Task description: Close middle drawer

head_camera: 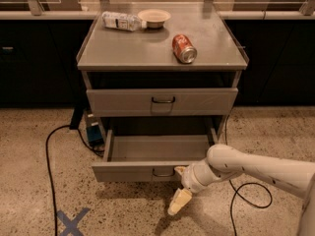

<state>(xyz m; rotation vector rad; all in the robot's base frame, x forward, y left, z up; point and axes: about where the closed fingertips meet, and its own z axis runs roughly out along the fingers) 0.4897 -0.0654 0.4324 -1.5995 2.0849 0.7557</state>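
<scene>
The middle drawer [147,172] is a grey metal tray with a low flat front and a small dark wire handle [162,173]. It stands pulled out of the grey cabinet [162,58], under the taller-fronted upper drawer [162,102]. My gripper [179,186] is at the right part of the drawer's front, just right of the handle, on a white arm that comes in from the right. It is open. One finger [180,170] is against the front at about handle height and the other finger [178,201] points down toward the floor. It holds nothing.
A red can [184,48], a plastic bottle [121,21] and a bowl [154,17] sit on the cabinet top. Black cables [49,181] run across the speckled floor on both sides. A blue tape cross [71,221] marks the floor at front left. Dark counters stand behind.
</scene>
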